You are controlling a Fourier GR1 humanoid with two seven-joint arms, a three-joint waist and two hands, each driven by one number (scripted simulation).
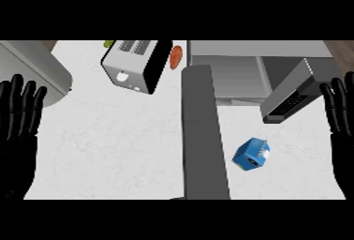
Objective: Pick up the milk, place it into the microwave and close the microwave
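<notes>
White marbled surface beneath everything. At upper right, grey microwave, open, with a dark-keyed panel angled out on its right side. Down the middle, a long grey slab, running to the lower edge. At upper left of the slab, a white-and-black toaster, tilted. At the left edge, left robot hand, fingers straight and up, holding nothing. At the right edge, right robot hand, likewise spread and empty. Between slab and right robot hand, blue milk carton, lying tilted on the surface, outside the microwave, touching neither.
</notes>
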